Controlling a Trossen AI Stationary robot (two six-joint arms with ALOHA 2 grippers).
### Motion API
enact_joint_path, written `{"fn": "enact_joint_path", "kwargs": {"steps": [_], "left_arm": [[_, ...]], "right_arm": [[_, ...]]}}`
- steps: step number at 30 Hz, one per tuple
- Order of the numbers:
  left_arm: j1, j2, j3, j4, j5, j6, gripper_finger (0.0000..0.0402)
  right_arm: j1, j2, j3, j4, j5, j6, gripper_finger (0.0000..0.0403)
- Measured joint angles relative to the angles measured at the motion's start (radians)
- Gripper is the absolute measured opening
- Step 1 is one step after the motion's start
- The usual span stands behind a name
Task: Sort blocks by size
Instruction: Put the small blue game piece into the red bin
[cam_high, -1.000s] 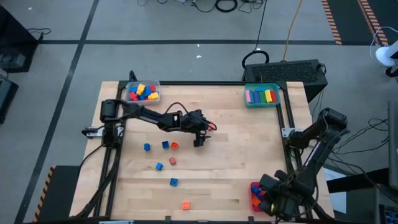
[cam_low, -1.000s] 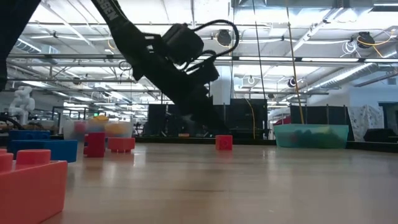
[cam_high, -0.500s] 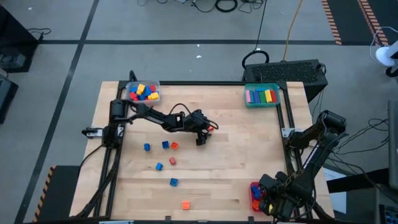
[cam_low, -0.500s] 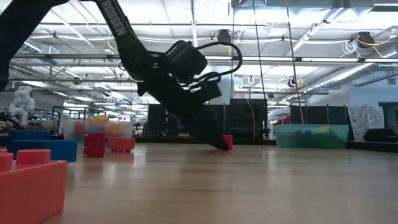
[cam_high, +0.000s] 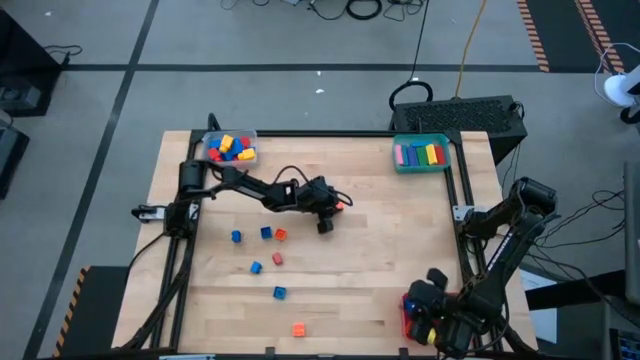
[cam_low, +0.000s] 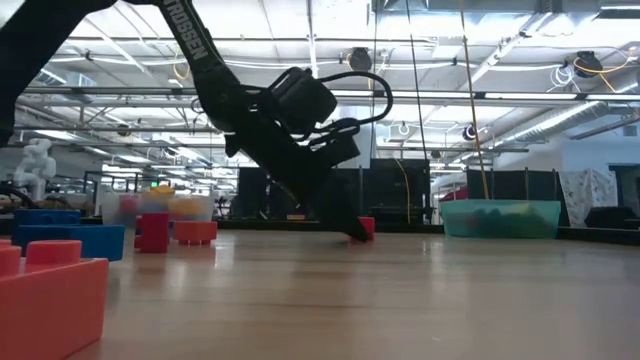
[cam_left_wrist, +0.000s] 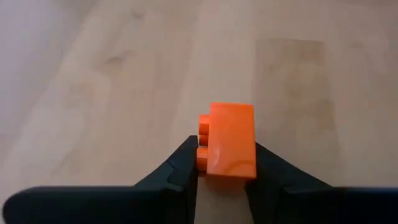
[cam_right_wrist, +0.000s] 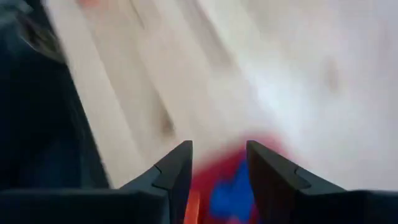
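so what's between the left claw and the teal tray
Bare wood only, in the high view: nothing lies between the left claw, shut on an orange block, and the teal tray.

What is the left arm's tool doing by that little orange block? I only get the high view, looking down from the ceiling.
Observer: In the left wrist view, the left tool is closed on the orange block, with one finger against each side.
Operator: Is the block up in the air?
Observer: No. In the low view it looks level with the table, and the tool's tip is down beside it.
Operator: Is the right tool holding anything?
Observer: No. In the right wrist view, the right tool has its fingers apart with nothing between them. It is above the red tray.
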Motion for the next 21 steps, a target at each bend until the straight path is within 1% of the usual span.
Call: {"fn": "enact_joint_path", "kwargs": {"steps": [3,5,6,9,13,15,17,21], "left_arm": [[-0.005,-0.028,-0.002,-0.004,0.099,-0.025,0.0095],[-0.010,-0.053,-0.001,0.003,0.178,-0.064,0.0095],[-0.012,-0.067,-0.001,0.002,0.224,-0.086,0.0095],[-0.021,-0.097,-0.001,0.011,0.358,-0.141,0.0095],[-0.047,-0.108,0.000,0.078,0.486,-0.223,0.0095],[-0.062,-0.107,0.000,0.126,0.546,-0.270,0.0095],[-0.078,-0.107,0.001,0.154,0.566,-0.288,0.0095],[-0.105,-0.106,0.003,0.156,0.587,-0.298,0.0095]], "right_arm": [[-0.017,0.000,0.000,0.039,0.196,-0.173,0.0133],[-0.041,0.000,0.000,0.062,0.281,-0.305,0.0134],[-0.058,0.000,0.000,0.069,0.299,-0.371,0.0136],[-0.129,0.005,0.000,0.082,0.300,-0.556,0.0146],[-0.230,0.011,0.000,0.126,0.308,-0.836,0.0174],[-0.275,0.012,0.000,0.161,0.325,-0.932,0.0193],[-0.318,0.011,0.000,0.210,0.355,-1.011,0.0212],[-0.386,0.012,0.001,0.264,0.343,-1.187,0.0250]]}}
